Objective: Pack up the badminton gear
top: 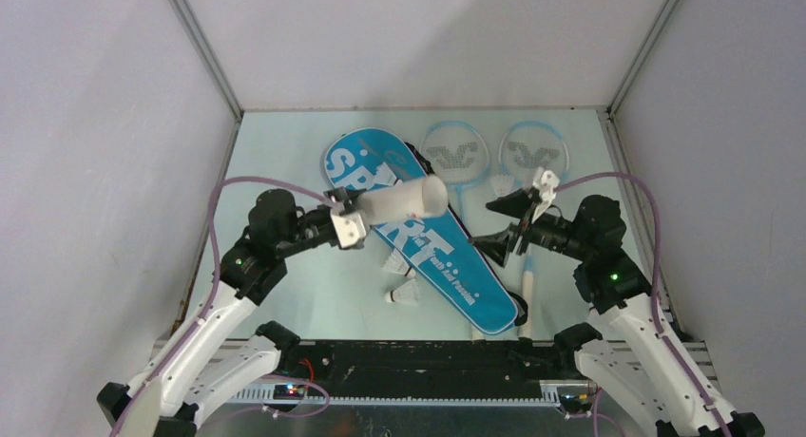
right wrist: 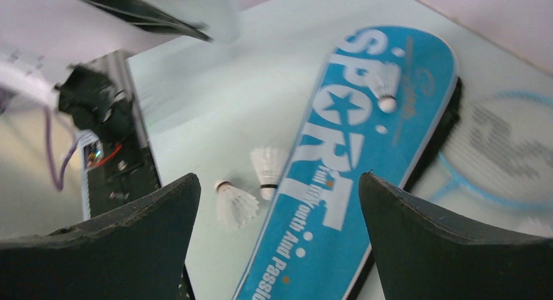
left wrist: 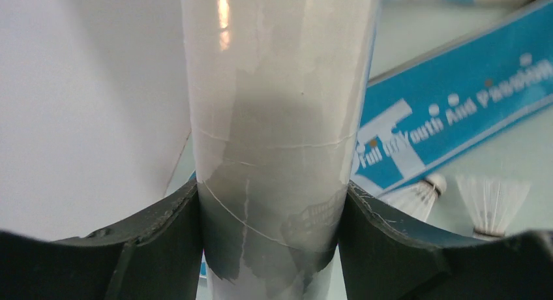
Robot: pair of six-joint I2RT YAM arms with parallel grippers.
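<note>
The pale tabletop (top: 314, 304) carried the gear, and the largest piece on it was the blue "SPORT" bag (top: 447, 256). It lay flat on a diagonal from the far middle toward the near right, and we could not tell whether it was zipped or whether anything was inside it. Both rackets (top: 456, 157) lay outside the bag, just beside its far right edge. Their light-blue heads sat side by side near the back wall and their white handles ran toward the near edge, partly hidden beneath the right arm. The long white tube (left wrist: 274, 117) was in the air above the bag's far half, pointing off to the right. The left tool (left wrist: 270, 248) had it clamped near one end, a dark finger pressed against each side, so the gap was only as wide as the tube itself. We could not see what the tube contained. The right tool (right wrist: 277, 182) hung over the bag's right edge with its fingers spread wide and nothing between them. Smallest were the shuttlecocks (right wrist: 235, 205): two lay on the bare tabletop just beside the bag's left edge, near each other but apart. A third shuttlecock (right wrist: 385, 86) rested on top of the bag beside the "SPORT" lettering.
</note>
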